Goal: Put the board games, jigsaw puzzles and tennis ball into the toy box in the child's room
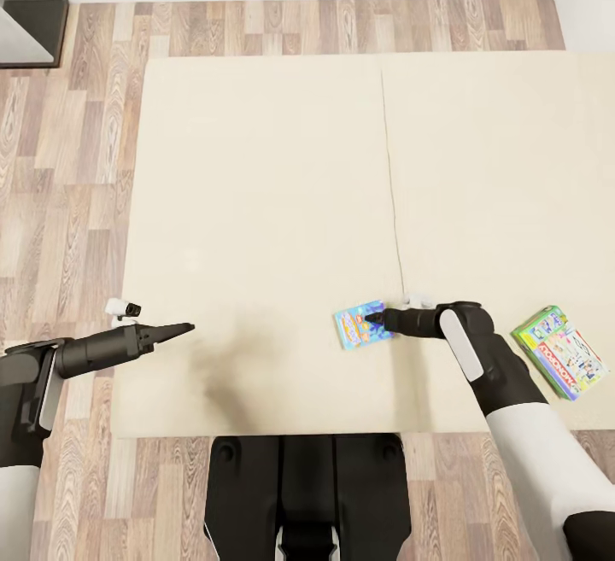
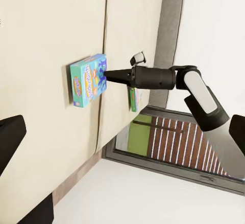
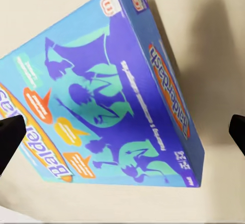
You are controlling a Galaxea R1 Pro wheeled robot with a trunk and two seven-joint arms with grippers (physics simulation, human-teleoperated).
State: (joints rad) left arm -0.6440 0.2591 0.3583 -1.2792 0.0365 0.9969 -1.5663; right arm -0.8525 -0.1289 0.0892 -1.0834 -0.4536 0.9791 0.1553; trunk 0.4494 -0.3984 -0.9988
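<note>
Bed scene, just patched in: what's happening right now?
The robot is leaning over the bed. Its right end effector is at the edge of the blue game, which lies flat on the mattress; the right wrist view shows the box between the open fingers, not yet clamped. The green game lies further right, untouched. The left end effector hangs over bare mattress with nothing in it; whether it is open or shut is unclear.

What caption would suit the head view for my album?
Right gripper reaching the flat blue board game box on the beige bed; green-edged game box lies nearby.
</note>
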